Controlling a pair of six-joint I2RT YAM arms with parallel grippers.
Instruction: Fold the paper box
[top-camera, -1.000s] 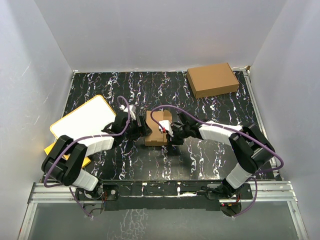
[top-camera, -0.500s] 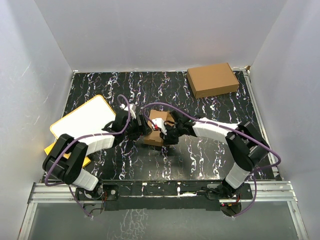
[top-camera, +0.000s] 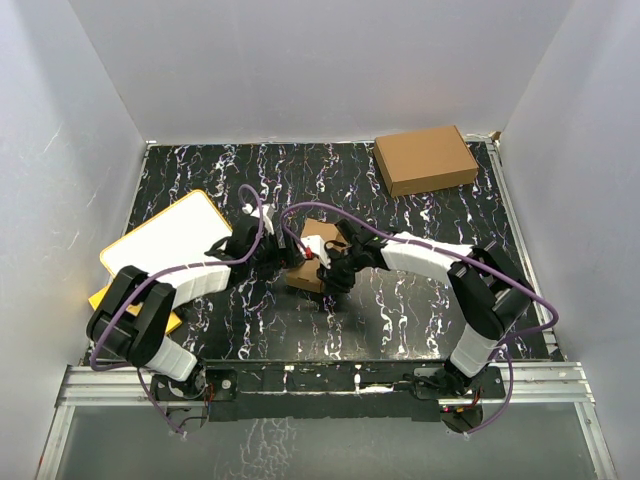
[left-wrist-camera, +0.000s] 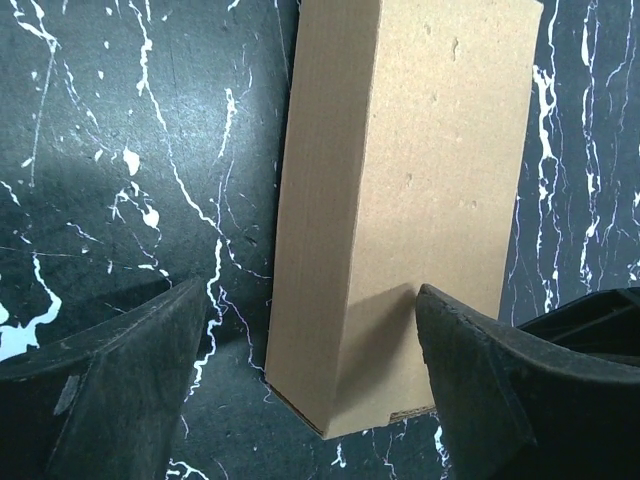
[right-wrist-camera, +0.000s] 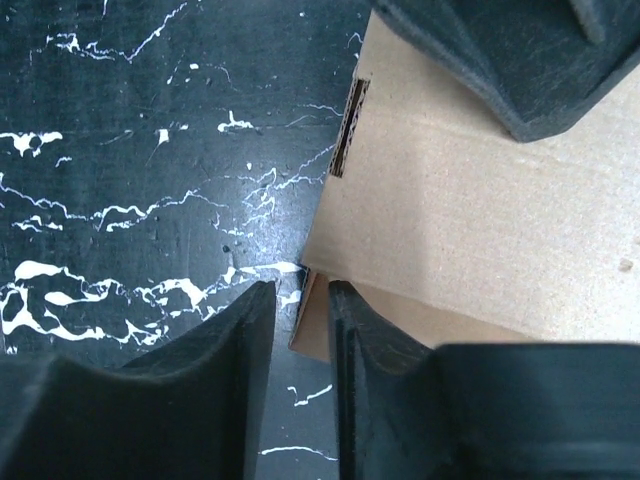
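The paper box (top-camera: 312, 256) is a small oblong brown cardboard box lying mid-table. In the left wrist view it (left-wrist-camera: 410, 190) runs away from me, its near end between my fingers. My left gripper (top-camera: 287, 250) is open wide and straddles that end (left-wrist-camera: 315, 340). My right gripper (top-camera: 328, 270) is at the same end of the box. In the right wrist view its fingers (right-wrist-camera: 300, 330) are almost together, with the edge of a brown end flap (right-wrist-camera: 318, 322) between them. The box's top face (right-wrist-camera: 470, 230) fills the upper right there.
A larger ready-made brown box (top-camera: 425, 158) sits at the back right. A white board with a yellow rim (top-camera: 165, 240) lies at the left, over a yellow sheet (top-camera: 103, 298). White walls stand on three sides of the black marbled table (top-camera: 400, 310).
My right gripper has moved slightly left, still at the near end of the paper box. The box has shifted slightly left. The left gripper has hardly moved.
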